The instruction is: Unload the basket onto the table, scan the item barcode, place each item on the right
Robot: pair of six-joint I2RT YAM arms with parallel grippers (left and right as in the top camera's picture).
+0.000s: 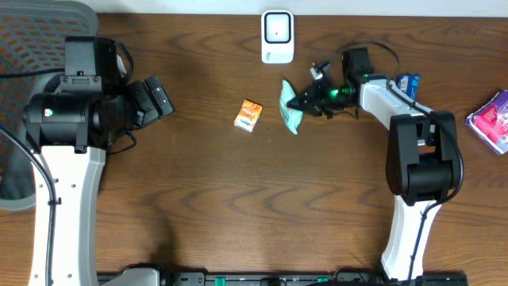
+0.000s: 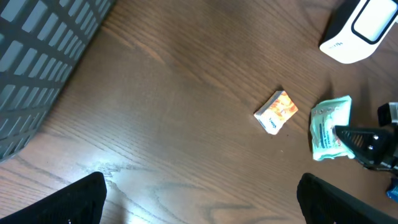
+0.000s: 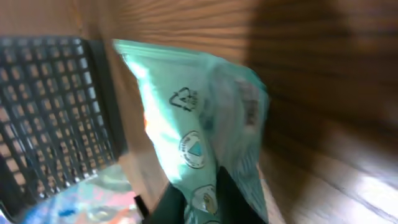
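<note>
The pale green packet [image 1: 290,111] is at the right gripper [image 1: 305,101], in front of the white scanner [image 1: 277,36] and a little to its right. The jaws are pressed together on one edge of the packet. In the right wrist view the film bends and wrinkles above the fingers, so the packet seems soft, thin and very light. It probably will not break, but it may fold or twist when it is turned, and the smooth film may slide out of a weak pinch. The best place to hold it is likely a flat sealed edge, away from the printed side, so that the barcode stays uncovered. Whether its far end touches the table [image 1: 238,206] cannot be told. The left gripper [image 1: 163,99] is well apart on the left with jaws spread wide and holds nothing. A small orange box [image 1: 249,116] lies near the packet.
</note>
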